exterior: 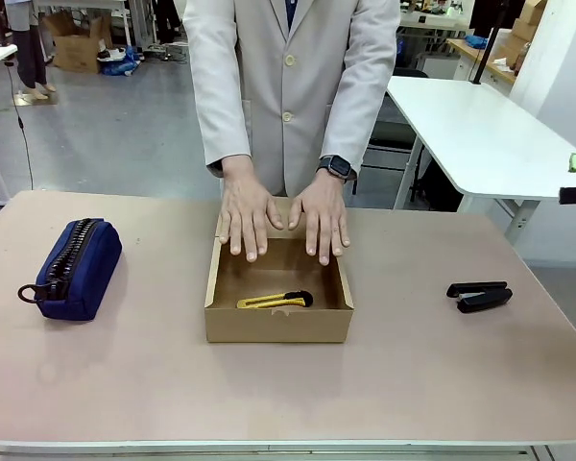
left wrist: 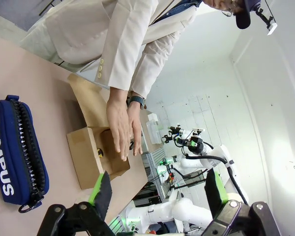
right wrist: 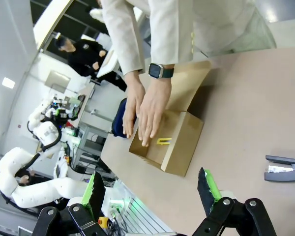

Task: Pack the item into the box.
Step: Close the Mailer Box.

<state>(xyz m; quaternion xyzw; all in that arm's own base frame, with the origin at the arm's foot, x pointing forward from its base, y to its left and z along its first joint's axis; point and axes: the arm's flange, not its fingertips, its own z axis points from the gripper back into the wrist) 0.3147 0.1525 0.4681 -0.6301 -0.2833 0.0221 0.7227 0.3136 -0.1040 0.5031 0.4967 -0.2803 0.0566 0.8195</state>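
At the shallow brown cardboard box [exterior: 278, 325] holding the yellow utility knife [exterior: 275, 301], wide-open empty left fingers [left wrist: 101, 189] or right fingers [right wrist: 95, 195] reaching in could strike the person's hands [exterior: 248, 219].

A lab-like workroom: white worktables [exterior: 466, 125], cartons [exterior: 77, 46] on bare grey floor [exterior: 125, 134].

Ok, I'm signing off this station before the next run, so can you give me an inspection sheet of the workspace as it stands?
Surface: beige table, no spills or debris seen.
Job's things: yellow utility knife lies inside the open cardboard box, mid-table; a person's hands rest flat at its far edge.
Clutter: navy zip pouch on the robot's left, black stapler on its right, both apart from the box.
Grippers: left gripper and right gripper both open, empty, away from the box.
Cables: nothing seen on the table.
Surroundings: white table behind, on the right.
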